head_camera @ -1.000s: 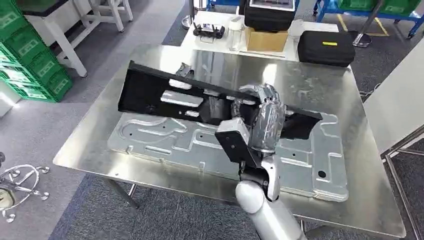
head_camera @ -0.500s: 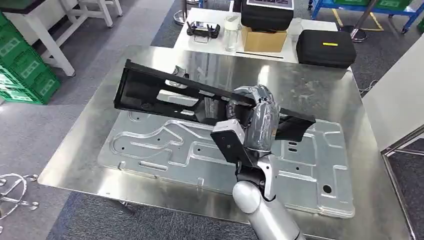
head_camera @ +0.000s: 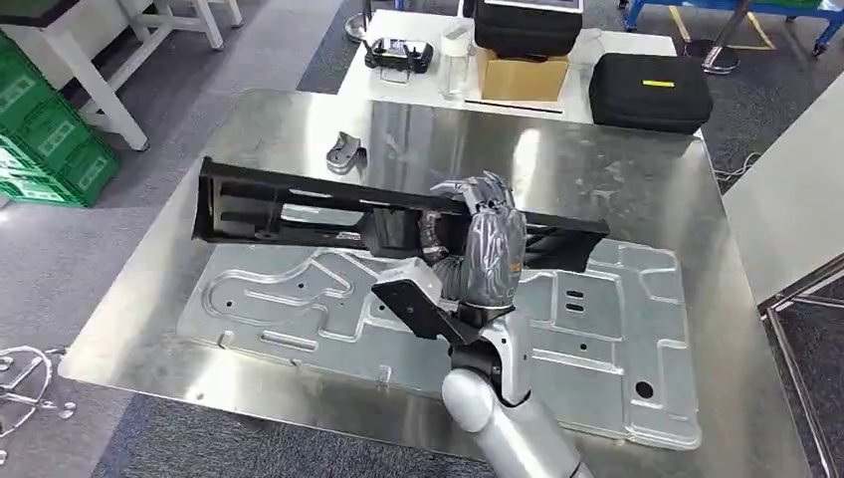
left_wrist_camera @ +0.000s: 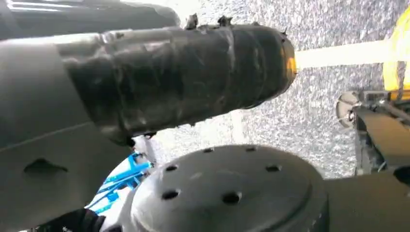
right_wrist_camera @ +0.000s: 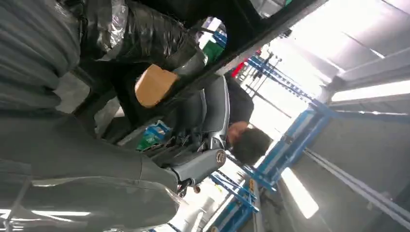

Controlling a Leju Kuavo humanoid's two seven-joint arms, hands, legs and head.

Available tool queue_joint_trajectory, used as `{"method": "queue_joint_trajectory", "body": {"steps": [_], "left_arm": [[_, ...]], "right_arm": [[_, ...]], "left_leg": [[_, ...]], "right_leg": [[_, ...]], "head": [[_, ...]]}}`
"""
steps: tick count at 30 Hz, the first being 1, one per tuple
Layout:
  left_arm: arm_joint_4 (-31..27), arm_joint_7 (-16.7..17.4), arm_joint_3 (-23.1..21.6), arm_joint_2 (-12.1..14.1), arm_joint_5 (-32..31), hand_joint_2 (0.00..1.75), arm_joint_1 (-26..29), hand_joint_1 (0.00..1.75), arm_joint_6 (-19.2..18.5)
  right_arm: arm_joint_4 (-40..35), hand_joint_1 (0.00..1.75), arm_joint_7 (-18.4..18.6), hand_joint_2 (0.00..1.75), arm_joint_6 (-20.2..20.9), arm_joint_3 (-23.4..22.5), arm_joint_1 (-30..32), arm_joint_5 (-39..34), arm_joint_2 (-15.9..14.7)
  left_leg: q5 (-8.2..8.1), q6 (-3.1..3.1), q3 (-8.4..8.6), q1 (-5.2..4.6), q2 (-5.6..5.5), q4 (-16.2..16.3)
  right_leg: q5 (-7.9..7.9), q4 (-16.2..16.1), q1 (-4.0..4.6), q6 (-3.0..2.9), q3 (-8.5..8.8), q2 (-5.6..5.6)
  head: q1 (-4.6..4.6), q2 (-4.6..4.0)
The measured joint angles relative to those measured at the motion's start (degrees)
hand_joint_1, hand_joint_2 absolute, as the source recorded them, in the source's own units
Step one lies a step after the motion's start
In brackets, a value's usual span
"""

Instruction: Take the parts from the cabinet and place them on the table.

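Fingers of the right hand curl over the black part, hiding its middle.

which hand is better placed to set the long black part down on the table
Right. The right robot hand already grips the long black plastic part above the stamped silver metal panel on the steel table. The left robot hand hangs over the floor.

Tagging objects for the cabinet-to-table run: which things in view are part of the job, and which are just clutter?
Job:
- long black part, held by the right hand
- stamped metal panel, lying flat on the steel table
- small metal bracket, on the table; probably a part too

Lying about:
- black case
- cardboard box
- controller
- clear jar
- green crates
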Motion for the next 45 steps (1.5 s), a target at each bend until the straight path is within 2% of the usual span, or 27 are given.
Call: {"method": "queue_joint_trajectory", "body": {"steps": [3,4,5,6,8,9,10,13,15,18,19,20,22,24,28,29,30,31,32,34,35,36,37,39,40,43,45], "left_arm": [[0.00,0.11,-0.04,0.07,0.00,0.00,0.09,0.00,0.24],[0.00,0.18,-0.07,0.07,0.00,0.00,0.13,0.00,0.28],[0.00,0.22,-0.13,0.11,0.00,0.00,0.19,0.00,0.31],[0.00,0.26,-0.22,0.20,0.00,0.00,0.21,0.00,0.31],[0.00,0.37,-0.59,0.33,0.00,0.00,0.15,0.00,0.39],[0.00,0.55,-0.77,0.33,0.00,0.00,0.18,0.00,0.37],[0.00,0.61,-0.92,0.33,0.00,0.00,0.08,0.00,0.37],[-0.04,0.70,-1.18,0.13,0.00,0.00,-0.05,0.00,0.29],[-0.04,0.74,-1.40,-0.46,0.00,0.00,-0.20,0.00,0.29],[-0.04,1.01,-1.62,-0.70,0.00,0.00,-0.50,0.00,0.22],[-0.04,1.14,-1.73,-0.74,-0.02,0.00,-0.53,0.00,0.22],[-0.04,1.34,-1.92,-0.81,-0.04,0.00,-0.54,0.00,0.22],[-0.04,1.73,-2.45,-0.98,-0.13,0.00,-0.74,0.00,0.22],[-0.22,1.90,-2.60,-1.40,-0.26,0.00,-1.04,0.00,0.22],[-0.33,2.03,-3.15,-1.79,-0.44,0.00,-1.28,0.00,0.22],[-0.44,2.01,-3.34,-1.79,-0.53,0.00,-1.40,0.00,0.22],[-0.48,1.99,-3.54,-1.77,-0.70,0.00,-1.45,0.00,0.22],[-0.48,2.06,-3.78,-1.77,-0.79,0.00,-1.57,0.00,0.24],[-0.48,2.12,-3.93,-1.77,-0.83,0.00,-1.71,0.00,0.26],[-0.48,2.36,-4.13,-1.75,-0.83,0.00,-1.74,0.00,0.26],[-0.50,2.38,-4.24,-1.70,-0.83,0.00,-1.71,0.00,0.22],[-0.50,2.36,-4.33,-1.66,-0.83,0.00,-1.69,0.00,0.15],[-0.50,2.38,-4.44,-1.64,-0.85,0.00,-1.74,0.00,0.15],[-0.50,2.38,-4.77,-1.64,-0.85,0.00,-2.06,0.00,0.15],[-0.55,2.45,-5.03,-1.70,-0.87,0.00,-2.32,0.00,0.13],[-0.77,2.67,-5.31,-1.86,-1.03,0.00,-2.33,0.00,0.13],[-0.81,2.86,-5.55,-2.38,-1.31,0.00,-2.40,0.00,0.28]], "right_arm": [[1.45,1.75,-0.07,1.75,0.00,0.26,0.81,0.18,0.00],[1.99,1.75,-0.04,1.75,0.00,0.31,1.32,0.26,0.00],[2.34,1.75,0.18,1.75,0.00,0.37,1.83,0.31,-0.02],[2.69,1.75,0.53,1.75,0.00,0.42,2.05,0.15,-0.06],[3.39,1.75,1.18,1.75,0.00,0.42,2.09,0.90,-0.24],[3.74,1.75,1.31,1.75,0.00,0.39,2.11,1.75,-0.24],[4.09,1.75,1.38,1.75,0.00,0.39,2.20,2.71,-0.22],[5.44,1.75,1.90,1.75,0.00,0.39,2.76,5.44,-0.19],[6.18,1.75,2.91,1.75,0.00,0.39,2.67,7.51,-0.15],[7.76,1.75,5.23,1.75,0.00,0.46,2.56,11.02,-0.15],[8.66,1.75,6.94,1.75,0.00,0.61,2.56,12.71,-0.24],[9.78,1.75,9.08,1.75,0.00,1.23,2.24,14.81,-0.33],[12.65,1.75,13.69,1.75,0.00,3.08,1.29,18.97,-0.50],[14.60,1.75,15.92,1.75,0.00,5.10,0.73,21.34,-0.52],[17.99,1.75,17.12,1.75,0.00,8.33,0.24,22.62,-0.22],[18.60,1.75,17.42,1.75,0.00,8.86,0.13,22.95,-0.08],[19.32,1.75,17.92,1.75,0.00,9.35,-0.06,23.28,0.24],[20.17,1.75,18.21,1.75,0.00,10.01,-0.66,23.63,0.53],[21.14,1.75,18.60,1.75,0.00,10.87,-1.35,24.11,0.83],[22.79,1.75,19.91,1.75,0.00,11.95,-1.68,25.05,1.09],[23.57,1.75,20.61,1.75,0.00,12.46,-1.75,25.49,1.25],[24.41,1.75,21.44,1.75,0.00,12.98,-2.04,26.14,1.40],[25.13,0.00,22.23,0.00,0.00,13.44,-2.52,26.71,1.69],[26.54,0.00,23.59,0.00,0.00,14.36,-3.71,27.48,2.28],[27.19,0.00,24.09,0.00,0.00,14.58,-4.36,27.69,2.56],[28.96,0.00,24.74,0.00,0.00,15.28,-5.56,28.02,3.17],[29.94,0.00,24.79,0.00,0.00,15.67,-6.10,27.96,3.67]], "left_leg": [[-5.59,-0.21,-7.82,0.01,0.01,14.29],[-5.88,-0.31,-9.87,0.02,0.01,17.16],[-4.54,-0.38,-10.34,0.02,0.01,16.86],[-2.18,-0.41,-9.48,0.06,0.02,14.07],[3.88,-0.41,-5.09,0.25,0.03,3.70],[4.40,-0.32,-4.01,0.31,0.02,1.01],[3.75,0.04,-3.56,0.27,-0.10,0.05],[3.85,1.06,-3.94,0.10,-0.20,0.46],[4.05,1.61,-3.82,0.58,-0.11,0.23],[4.04,1.99,-3.96,0.59,-0.10,0.23],[4.02,1.99,-3.97,0.59,-0.09,0.23],[4.01,1.97,-3.93,0.59,-0.10,0.23],[3.99,1.94,-3.85,0.54,-0.18,0.23],[3.99,1.87,-3.76,0.61,-0.27,0.21],[4.20,0.33,-3.52,0.48,-0.17,-0.51],[4.22,-0.21,-3.17,0.35,-0.16,-0.87],[3.64,-0.23,-3.20,0.44,-0.12,-0.24],[1.82,-0.26,-4.23,0.41,-0.05,2.23],[-0.87,-0.34,-6.63,0.41,-0.04,7.38],[-3.92,-0.48,-10.73,0.41,-0.05,15.72],[-3.77,-0.57,-11.68,0.42,-0.04,17.23],[-2.11,-0.64,-10.97,0.42,-0.02,15.61],[0.24,-0.64,-9.16,0.44,0.00,11.84],[4.71,-0.67,-3.97,0.54,0.02,1.65],[3.66,-0.35,-3.29,0.38,0.00,0.20],[3.90,0.85,-3.69,0.11,-0.17,0.40],[4.30,1.53,-3.69,0.60,0.03,0.13]], "right_leg": [[-0.35,0.02,0.17,-0.58,0.42,-0.05],[-0.50,0.13,0.20,-0.64,0.43,-0.03],[-0.67,0.32,0.20,-0.60,0.45,0.12],[-0.94,0.59,0.19,-0.51,0.51,0.27],[-1.77,1.53,0.18,-0.07,0.72,0.53],[-2.11,1.99,0.30,0.23,0.52,0.61],[-2.63,3.02,0.73,0.56,0.08,0.85],[-2.57,2.71,0.57,1.15,0.07,0.76],[-4.06,4.43,0.54,1.97,-0.72,0.66],[-10.39,18.50,-0.02,2.91,-7.41,0.34],[-11.17,21.92,-0.08,3.00,-9.25,0.26],[-10.45,22.19,-0.12,2.92,-9.69,0.25],[-5.86,15.08,-0.10,2.29,-6.78,0.24],[-1.45,4.11,0.28,0.96,-1.51,0.10],[-2.00,2.69,0.71,0.60,-1.02,-0.10],[-1.48,1.50,0.46,0.16,-0.16,-0.09],[-0.96,0.55,0.21,0.16,0.49,-0.25],[-0.74,0.06,0.17,-0.20,0.76,-0.23],[-0.63,0.04,0.20,-0.37,0.79,-0.22],[-0.78,0.13,0.36,-0.56,0.88,-0.23],[-0.85,0.29,0.41,-0.59,0.87,-0.22],[-1.03,0.52,0.41,-0.54,0.87,-0.17],[-1.25,0.80,0.38,-0.44,0.88,-0.03],[-1.88,1.79,0.35,0.05,0.84,0.13],[-2.33,2.54,0.86,0.54,0.40,0.19],[-2.22,2.45,0.62,1.01,0.29,0.27],[-2.94,3.25,0.58,1.65,-0.05,0.29]], "head": [[-0.13,0.00],[-0.11,0.00],[-0.11,0.00],[-0.13,0.00],[-0.13,0.00],[-0.11,0.00],[-0.18,0.00],[0.00,0.00],[0.09,0.00],[0.22,0.00],[0.22,0.00],[0.24,0.00],[0.24,0.00],[0.24,0.00],[0.20,0.00],[0.18,0.00],[0.05,0.00],[0.00,0.00],[-0.06,0.00],[0.00,0.00],[0.00,0.00],[0.00,0.00],[-0.02,0.00],[-0.04,0.00],[-0.04,0.00],[0.33,0.00],[0.29,0.00]]}}
